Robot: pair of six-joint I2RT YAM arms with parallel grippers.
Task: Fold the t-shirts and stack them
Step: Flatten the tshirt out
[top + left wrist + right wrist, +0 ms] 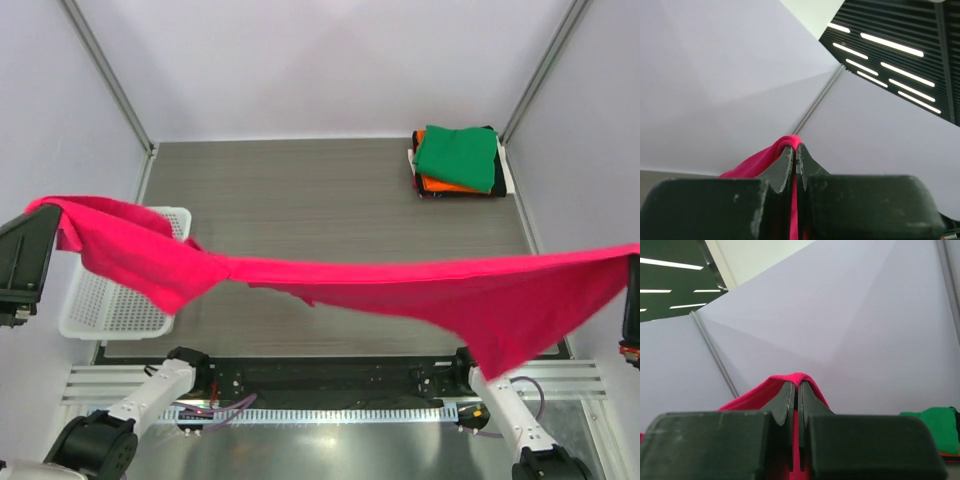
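Left gripper (796, 148) and right gripper (796, 386) pinch soft pink-red t-shirt (400, 285) stretched wide.

**Colours and patterns.** The pink-red t-shirt (400, 290) was plain and bright, with no print. In the stack, the green t-shirt (458, 157) lay uppermost in a solid colour. Below it showed the edges of the orange t-shirt (437, 184), the black t-shirt (460, 194) and the white t-shirt (508, 176). The mesh basket (110, 305) was white with a regular grid of holes. The table (320, 200) had a grey, finely streaked wood grain. The walls (330, 60) were pale lilac-white. The left gripper (796, 147) was matt black with pale scuffs, and the right gripper (796, 386) was matt black.
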